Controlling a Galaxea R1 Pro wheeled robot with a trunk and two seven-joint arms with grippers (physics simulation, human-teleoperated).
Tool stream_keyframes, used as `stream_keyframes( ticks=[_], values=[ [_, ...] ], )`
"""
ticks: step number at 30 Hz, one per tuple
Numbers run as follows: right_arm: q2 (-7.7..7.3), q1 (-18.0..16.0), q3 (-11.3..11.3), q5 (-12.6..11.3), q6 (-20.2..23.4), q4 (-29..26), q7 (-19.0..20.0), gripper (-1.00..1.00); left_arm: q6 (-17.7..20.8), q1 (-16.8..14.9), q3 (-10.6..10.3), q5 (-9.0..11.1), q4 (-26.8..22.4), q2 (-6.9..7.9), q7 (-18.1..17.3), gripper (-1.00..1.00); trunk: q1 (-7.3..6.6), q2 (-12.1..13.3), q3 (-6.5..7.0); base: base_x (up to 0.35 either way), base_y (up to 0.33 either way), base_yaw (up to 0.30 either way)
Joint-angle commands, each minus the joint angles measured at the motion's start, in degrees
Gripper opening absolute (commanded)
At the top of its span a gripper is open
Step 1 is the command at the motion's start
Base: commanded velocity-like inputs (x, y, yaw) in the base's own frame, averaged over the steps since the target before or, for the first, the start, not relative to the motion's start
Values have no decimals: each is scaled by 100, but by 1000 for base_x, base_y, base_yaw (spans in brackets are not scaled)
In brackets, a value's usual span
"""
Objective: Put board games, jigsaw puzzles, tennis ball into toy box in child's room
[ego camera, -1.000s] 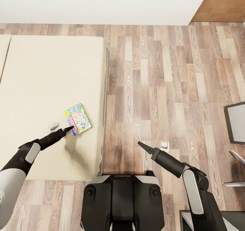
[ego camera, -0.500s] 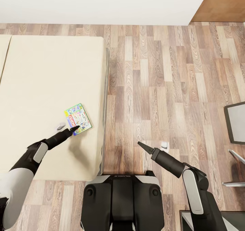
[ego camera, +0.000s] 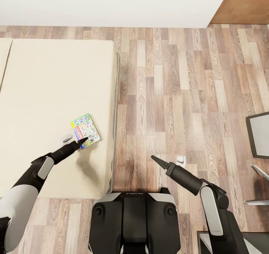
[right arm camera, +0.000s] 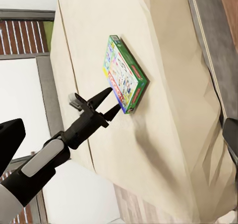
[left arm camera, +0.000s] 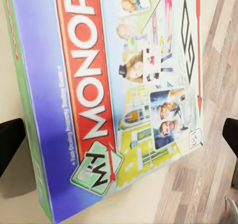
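Observation:
One board game [ego camera: 86, 130], a thin box with a green edge, a blue band and a red banner of big white letters, lies flat on the cream bed [ego camera: 45, 82] near its right edge. My left gripper [ego camera: 81, 142] is open at the box's near end, one finger on either side of its corner. The left wrist view has the box's cover [left arm camera: 124, 85] close up between the two dark fingertips [left arm camera: 10, 144]. In the right wrist view the left gripper [right arm camera: 111, 102] stands spread at the box [right arm camera: 124, 78]. My right gripper [ego camera: 154, 159] hangs open over the wood floor, holding nothing.
Wood-plank floor [ego camera: 175, 89] runs right of the bed to a white wall [ego camera: 112, 3]. A dark-framed grey panel [ego camera: 258, 134] and a grey frame [ego camera: 257, 186] stand at the right edge. My dark base [ego camera: 134, 220] sits beside the bed's near corner.
My left arm has slid a little to the right, bringing its fingertips up to the box's near corner. The box and the right arm have not moved.

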Motion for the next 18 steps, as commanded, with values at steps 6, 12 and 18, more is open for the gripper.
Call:
stream_keyframes(
  ticks=[6,12,18],
  values=[
    [0,-3,-9,-14,-150,-1,21,100,56,-2,10,48,2,-1,-54,100,3,-9,-5,0,0,0],
    [-4,-3,-8,-17,-178,-1,21,100,68,-2,10,54,2,-1,-97,100,3,-9,-5,0,0,0],
    [-12,-3,-8,-17,-180,-1,23,100,95,-2,10,64,2,-1,-110,100,3,-9,-5,0,0,0]
  ],
)
